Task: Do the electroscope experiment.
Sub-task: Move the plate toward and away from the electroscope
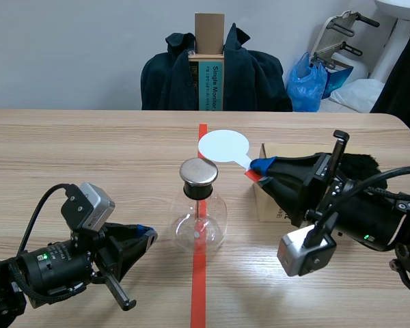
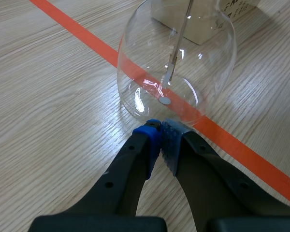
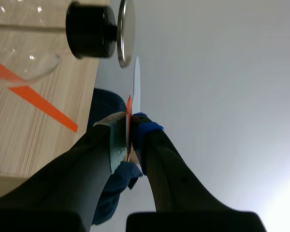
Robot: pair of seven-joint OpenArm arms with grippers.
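Note:
The electroscope is a round glass flask with a black stopper and a metal disc cap, standing on the red tape line at the table's middle. Its rod and a small foil disc show inside the flask. My right gripper is shut on the red handle of a white round paddle, which hangs just above and behind the metal cap. In the right wrist view the paddle shows edge-on beside the metal cap. My left gripper is shut on nothing, its tips close to the flask's base.
A cardboard box sits under my right arm, to the right of the flask. Behind the table stands a chair draped with dark jackets, holding a box. A blue bag lies at the back right.

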